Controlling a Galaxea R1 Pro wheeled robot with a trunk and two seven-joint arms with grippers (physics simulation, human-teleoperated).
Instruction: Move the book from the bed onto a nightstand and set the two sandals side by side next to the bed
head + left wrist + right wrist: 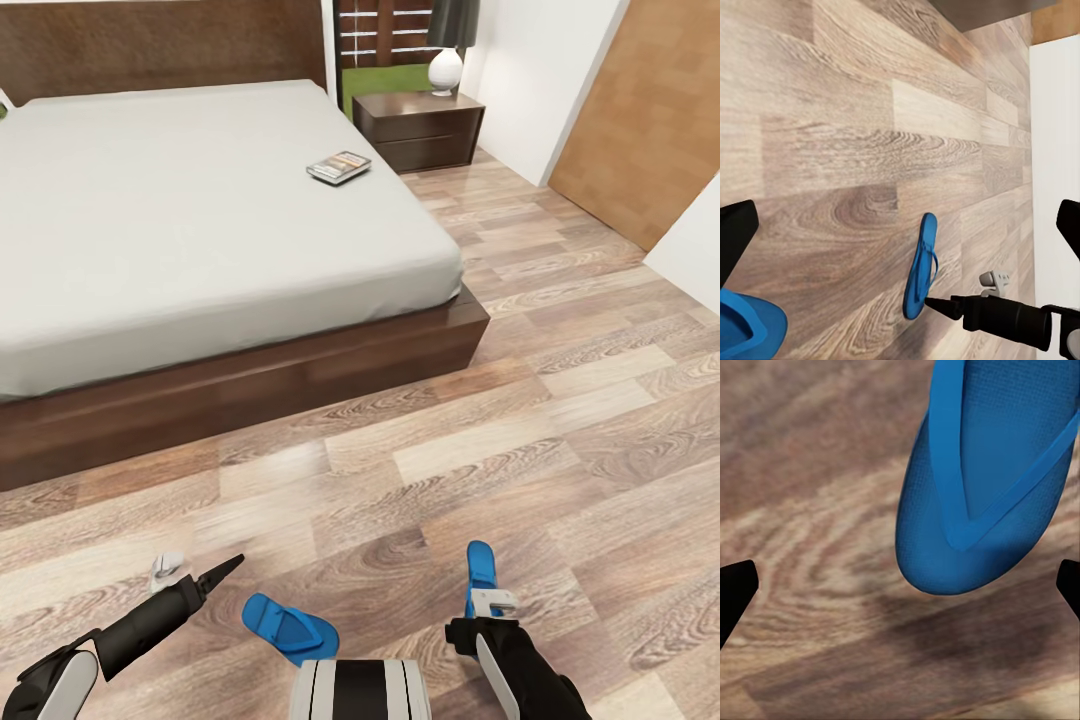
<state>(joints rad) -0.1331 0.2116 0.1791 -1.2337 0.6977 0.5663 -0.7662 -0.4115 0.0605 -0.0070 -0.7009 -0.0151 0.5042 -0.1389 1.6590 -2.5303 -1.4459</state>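
Blue sandals lie on the plank floor (560, 400) well short of the bed (200, 200), down by your own trunk. One sandal (290, 625) rests flat just ahead of the trunk, heel end toward the bed foot. The second sandal (481, 575) lies near it on the side away from the bed's length, and your right gripper (492, 603) hangs directly above it. In the right wrist view that sandal (982, 487) sits between the two dark fingertips (735, 592), which stand far apart at the picture's edges — so the right jaws are wide, with nothing held.

Your left gripper (222, 570) points toward the bed foot, above bare planks beside the first sandal. In the left wrist view you see its dark fingers (735, 240) spread well apart — wide too, and empty — with the first sandal (750, 326) near one fingertip and the second sandal (920, 266) farther off, the right arm's tip just over it.

The book (339, 167) lies flat on the bed's mattress, near the edge that faces the nightstand (418, 128). That nightstand stands just beside the bed's head end, against the white wall (540, 80), with a white lamp (446, 70) on top.
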